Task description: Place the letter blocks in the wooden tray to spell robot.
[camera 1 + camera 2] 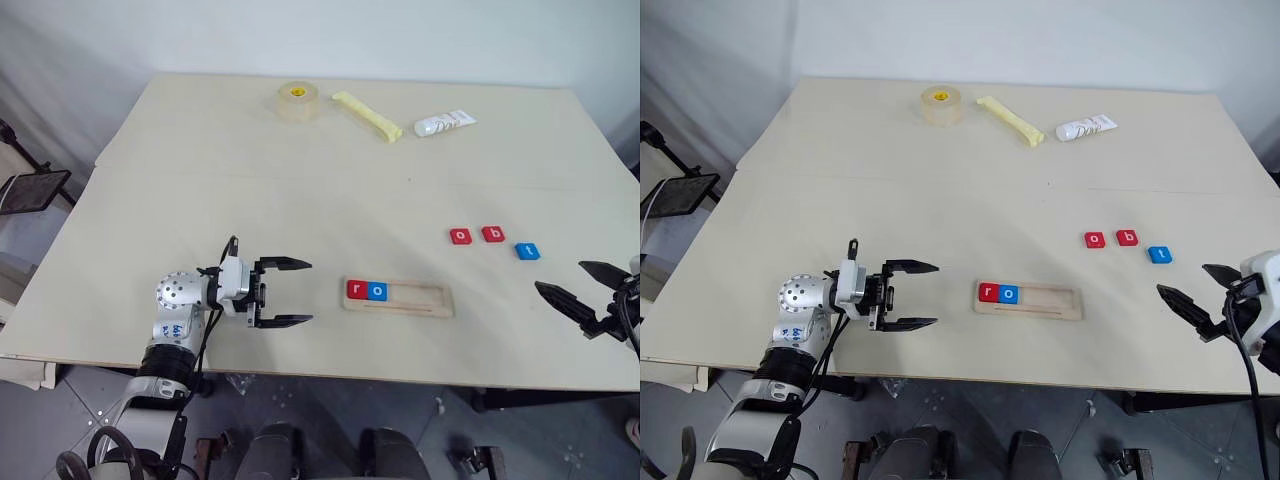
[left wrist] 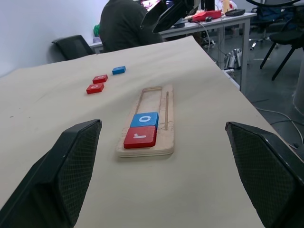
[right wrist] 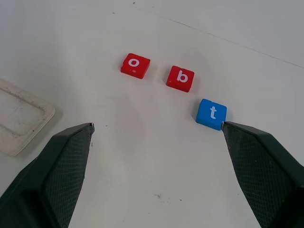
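The wooden tray [image 1: 412,298] lies near the table's front edge, with a red r block [image 1: 356,290] and a blue o block [image 1: 377,292] side by side at its left end. Beyond it and to the right, a red o block [image 1: 460,236], a red b block [image 1: 493,234] and a blue t block [image 1: 527,251] lie loose on the table. My left gripper [image 1: 293,292] stands open and empty, left of the tray, pointing at it. At the table's right edge my right gripper [image 1: 578,287] is open and empty, short of the t block [image 3: 211,114].
At the table's far side sit a tape roll [image 1: 298,101], a yellow stick-shaped object [image 1: 367,116] and a white tube [image 1: 444,124]. In the left wrist view a person [image 2: 124,23] sits beyond the table's end, near desks and chairs.
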Motion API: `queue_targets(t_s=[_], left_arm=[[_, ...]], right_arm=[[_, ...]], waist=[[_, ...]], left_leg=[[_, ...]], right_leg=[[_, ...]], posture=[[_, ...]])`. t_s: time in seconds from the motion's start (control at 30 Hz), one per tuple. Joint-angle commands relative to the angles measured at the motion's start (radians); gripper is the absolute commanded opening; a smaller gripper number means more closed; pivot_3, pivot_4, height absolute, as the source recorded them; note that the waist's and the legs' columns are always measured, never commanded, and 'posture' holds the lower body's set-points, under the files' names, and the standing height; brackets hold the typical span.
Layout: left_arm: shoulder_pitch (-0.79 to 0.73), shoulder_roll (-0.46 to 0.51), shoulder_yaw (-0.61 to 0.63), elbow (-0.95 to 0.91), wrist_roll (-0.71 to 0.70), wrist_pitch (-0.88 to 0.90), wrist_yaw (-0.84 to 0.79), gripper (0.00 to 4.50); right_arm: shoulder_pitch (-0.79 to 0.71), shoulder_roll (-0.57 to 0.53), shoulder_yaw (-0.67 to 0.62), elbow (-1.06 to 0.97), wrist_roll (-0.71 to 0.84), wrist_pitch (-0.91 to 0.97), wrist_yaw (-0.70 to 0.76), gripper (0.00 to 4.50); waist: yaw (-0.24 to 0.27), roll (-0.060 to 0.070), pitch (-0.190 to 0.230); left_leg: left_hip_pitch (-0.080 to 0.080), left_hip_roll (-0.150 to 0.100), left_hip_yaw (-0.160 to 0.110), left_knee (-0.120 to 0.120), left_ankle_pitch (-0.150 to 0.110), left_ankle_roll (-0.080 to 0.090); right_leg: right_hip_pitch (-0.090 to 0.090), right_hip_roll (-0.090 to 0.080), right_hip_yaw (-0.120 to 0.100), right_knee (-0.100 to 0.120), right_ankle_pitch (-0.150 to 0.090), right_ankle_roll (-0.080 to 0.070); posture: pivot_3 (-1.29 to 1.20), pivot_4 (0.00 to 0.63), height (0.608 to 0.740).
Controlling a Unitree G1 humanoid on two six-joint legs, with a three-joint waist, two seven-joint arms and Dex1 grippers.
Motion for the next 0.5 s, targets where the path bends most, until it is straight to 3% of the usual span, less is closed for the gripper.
queue_targets(t_s=[0.03,0.5], left_arm=[[-0.010,-0.002,0.008,-0.001,-0.018,-0.004,-0.008,4.44],[-0.020,-0.006,0.005,0.002,-0.020,-0.005,-0.022,4.44]], right_arm=[[-0.001,0.005,-0.039,-0.005,0.005,-0.010,0.005,4.50],[-0.010,0.012,-0.034,-0.003,0.002,-0.016,-0.003,4.50]], waist=[[0.001,0.000,0.000],[0.000,0.000,0.000]], left_leg=[[0.000,0.000,0.000,0.000,0.000,0.000],[0.000,0.000,0.000,0.000,0.000,0.000]], right_leg=[[0.000,0.000,0.000,0.000,0.000,0.000],[0.000,0.000,0.000,0.000,0.000,0.000]], posture=[[0.00,0.150,0.740],[0.00,0.150,0.740]])
